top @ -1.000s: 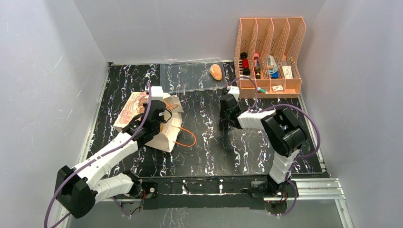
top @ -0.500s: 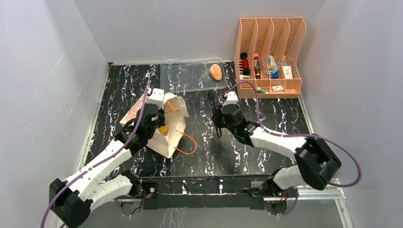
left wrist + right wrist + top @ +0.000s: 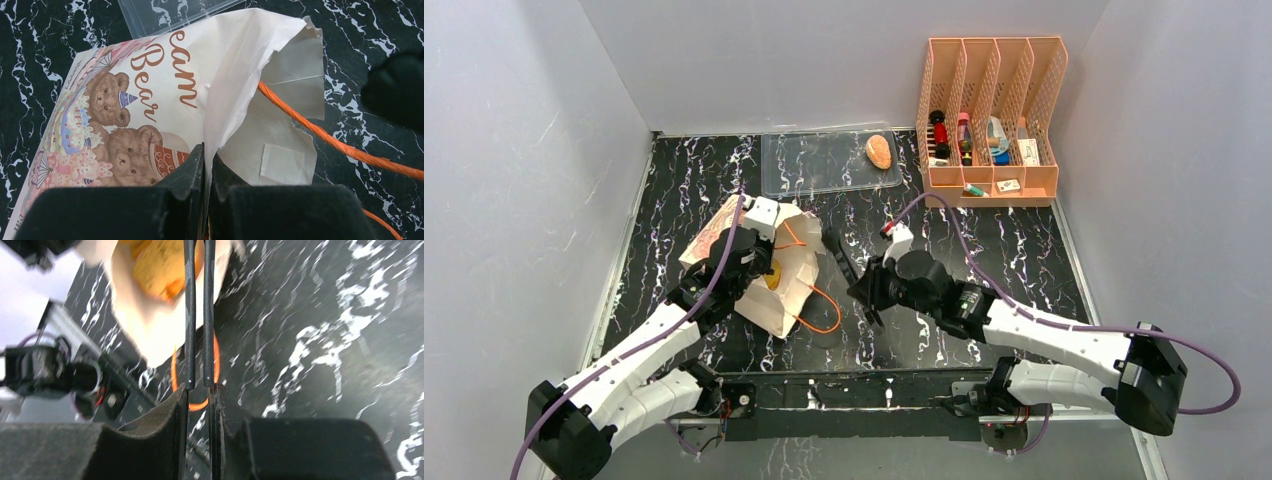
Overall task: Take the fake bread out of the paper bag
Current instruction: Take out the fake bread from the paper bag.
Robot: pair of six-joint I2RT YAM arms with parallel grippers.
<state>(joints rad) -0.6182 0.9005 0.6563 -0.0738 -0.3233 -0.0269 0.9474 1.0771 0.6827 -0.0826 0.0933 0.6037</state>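
Note:
The paper bag (image 3: 792, 282) (image 3: 165, 75) lies at the left with its mouth facing right, teddy-bear print on its upper face. My left gripper (image 3: 757, 262) (image 3: 207, 155) is shut on the upper edge of the mouth and holds it up. A golden piece of fake bread (image 3: 770, 276) (image 3: 160, 262) shows inside the bag. My right gripper (image 3: 866, 290) (image 3: 199, 387) is shut on thin black tongs (image 3: 835, 253) (image 3: 199, 315); their tips point at the bag's mouth, over the orange cord handle (image 3: 820, 308) (image 3: 216, 352).
A clear plastic tray (image 3: 819, 165) at the back holds an oval bun (image 3: 879, 151). An orange file rack (image 3: 989, 120) with small items stands at the back right. Grey walls close in the marbled black table.
My right arm has swung left and toward the near edge, bringing the tongs to the bag's mouth. The left gripper has kept its hold, and the bag's mouth stands wider.

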